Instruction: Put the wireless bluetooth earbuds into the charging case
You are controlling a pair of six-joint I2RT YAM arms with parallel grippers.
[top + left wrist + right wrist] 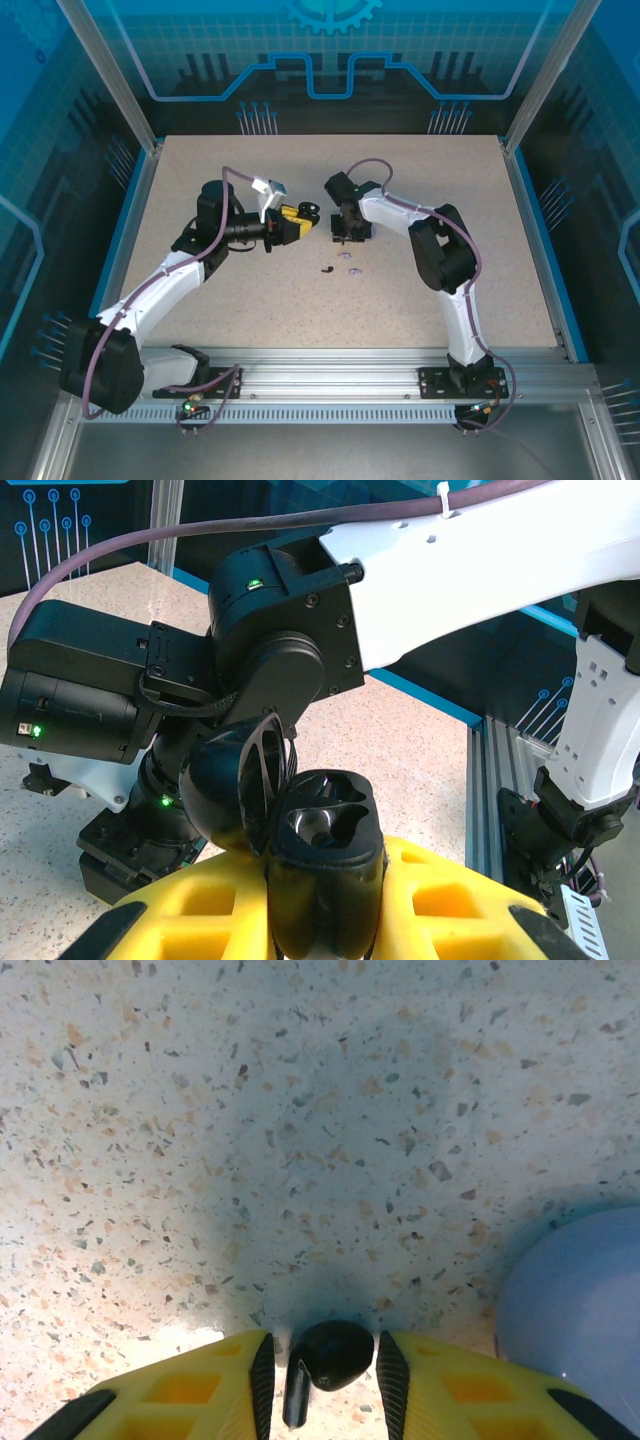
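Black earbud [335, 1352], between right pincer [326, 1362] jaws

The worktop [300, 1110] is matt, speckled, stone-like composite. The black earbud [332, 1352] and black charging case [322, 832] are smooth glossy plastic. The lavender case [580, 1310] is smooth satin plastic. The right gripper [325, 1365] jaws are matt yellow plastic.

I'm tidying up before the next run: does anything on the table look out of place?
Nothing looks damaged. A black earbud and two lavender earbuds lie loose mid-table, outside any case, while the left gripper holds the black case open, its sockets empty.
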